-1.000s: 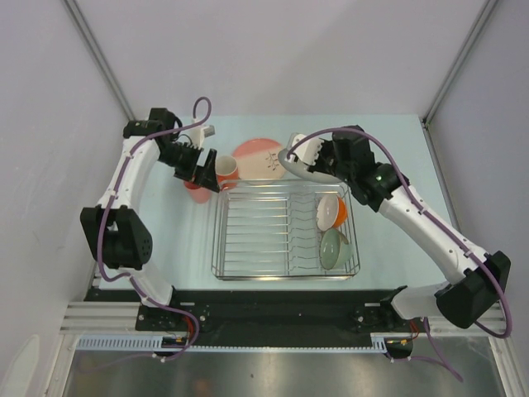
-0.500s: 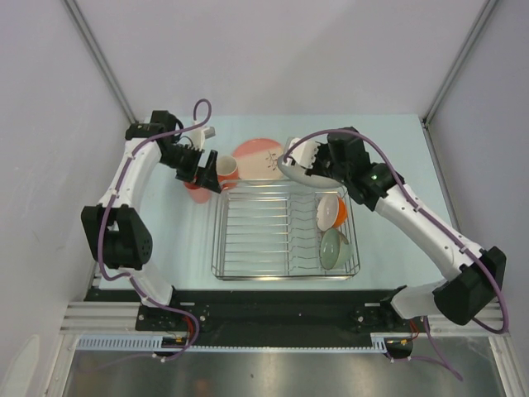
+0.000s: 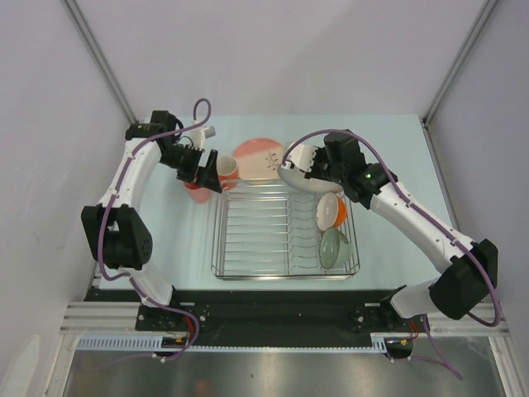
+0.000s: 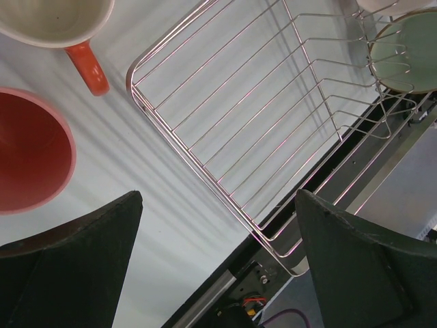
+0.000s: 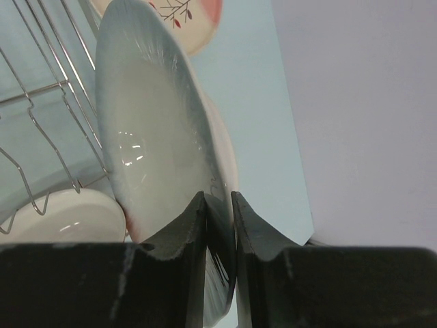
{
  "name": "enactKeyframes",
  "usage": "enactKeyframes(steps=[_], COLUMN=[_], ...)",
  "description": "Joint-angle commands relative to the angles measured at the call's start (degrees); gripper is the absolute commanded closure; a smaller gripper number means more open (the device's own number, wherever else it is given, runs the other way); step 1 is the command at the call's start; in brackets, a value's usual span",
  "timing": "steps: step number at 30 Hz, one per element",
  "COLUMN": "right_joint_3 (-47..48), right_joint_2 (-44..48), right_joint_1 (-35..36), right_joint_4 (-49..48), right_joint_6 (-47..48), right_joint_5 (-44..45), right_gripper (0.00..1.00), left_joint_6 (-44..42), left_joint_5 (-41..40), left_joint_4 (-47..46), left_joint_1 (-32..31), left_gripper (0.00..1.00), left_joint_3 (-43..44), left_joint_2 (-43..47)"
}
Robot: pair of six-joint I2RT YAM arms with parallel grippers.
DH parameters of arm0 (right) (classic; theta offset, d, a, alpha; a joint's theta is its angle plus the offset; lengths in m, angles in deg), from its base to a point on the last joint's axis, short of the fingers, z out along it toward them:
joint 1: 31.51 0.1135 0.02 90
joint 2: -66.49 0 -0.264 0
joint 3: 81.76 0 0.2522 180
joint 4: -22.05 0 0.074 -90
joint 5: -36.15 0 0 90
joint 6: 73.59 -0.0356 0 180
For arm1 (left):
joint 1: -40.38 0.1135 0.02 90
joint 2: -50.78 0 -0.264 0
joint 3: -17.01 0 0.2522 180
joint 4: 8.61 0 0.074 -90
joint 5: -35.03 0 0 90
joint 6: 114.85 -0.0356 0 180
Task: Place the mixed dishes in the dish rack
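Right arm has lowered the white shallow plate a little over the last second. It was hanging at the far edge of the dish rack, right of the middle; it still sits over the rack's far edge, just behind the orange bowl. The right gripper is pinched tight on the plate's rim, and the wrist view shows the plate on edge, close to upright, with tines right beside its face. So this reads as the approach to slotting, not yet seated. The orange bowl and pale green bowl are already in the right end of the rack. The left gripper has barely moved, jaws fully apart and holding nothing, parked above the rack's far left corner next to the orange mug and pink tumbler. Both stand on the table, outside the rack. The pink-and-cream plate is flat on the table behind the rack. My count: two dishes in, one in transit, three left. The next move probably needs the plate's edge lined up between tines without clipping the orange bowl.
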Motion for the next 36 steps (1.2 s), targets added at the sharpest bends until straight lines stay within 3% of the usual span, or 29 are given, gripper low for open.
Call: enactKeyframes(steps=[1, 15, 36], right_joint_3=[-0.3, -1.0, -6.0], right_joint_2=[-1.4, -5.7, -4.0], right_joint_1=[-0.7, 8.4, 13.5], right_joint_4=[-7.3, -6.2, 5.4], right_joint_6=[0.3, 12.0, 4.4], right_joint_5=[-1.7, 10.3, 11.5], right_gripper=[1.00, 1.00, 1.00], left_joint_6=[0.2, 0.1, -0.1], left_joint_5=[2.0, 2.3, 4.2], left_joint_4=[-1.3, -2.2, -2.6], left_joint_1=[0.3, 0.3, 0.2], left_gripper=[0.00, 0.01, 0.00], left_joint_3=[-0.2, -0.8, 0.5], left_joint_2=[0.4, -0.7, -3.5])
